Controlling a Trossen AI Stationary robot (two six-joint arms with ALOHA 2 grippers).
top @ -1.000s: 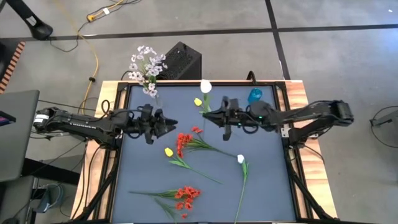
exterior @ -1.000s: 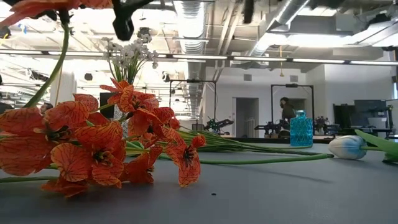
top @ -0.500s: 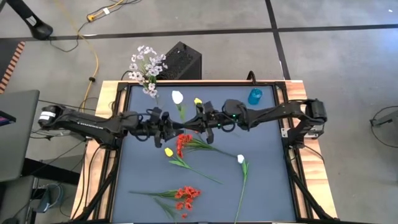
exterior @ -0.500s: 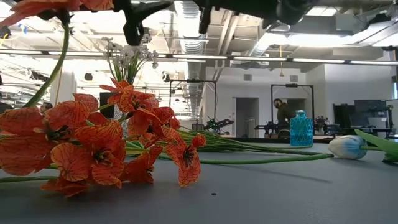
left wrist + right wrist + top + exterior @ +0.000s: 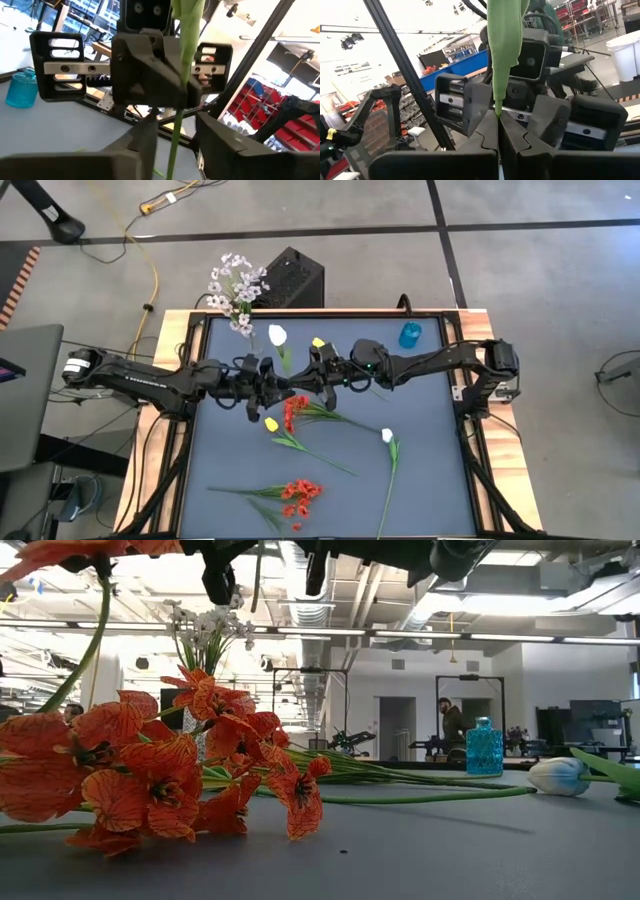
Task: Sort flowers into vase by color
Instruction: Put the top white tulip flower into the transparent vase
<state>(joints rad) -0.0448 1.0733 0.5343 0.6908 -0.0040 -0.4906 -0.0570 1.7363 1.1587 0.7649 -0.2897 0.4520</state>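
High view: right claw (image 5: 308, 379) grips white tulip (image 5: 277, 335) by its stem above desk (image 5: 420, 460); left claw (image 5: 281, 383), part open, straddles that stem, facing it.

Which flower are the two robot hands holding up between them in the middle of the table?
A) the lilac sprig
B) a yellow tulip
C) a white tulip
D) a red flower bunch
C: the white tulip has its green stem running down between the right gripper, whose fingers pinch the stem in the right wrist view, and the left gripper, meeting it mid-table.
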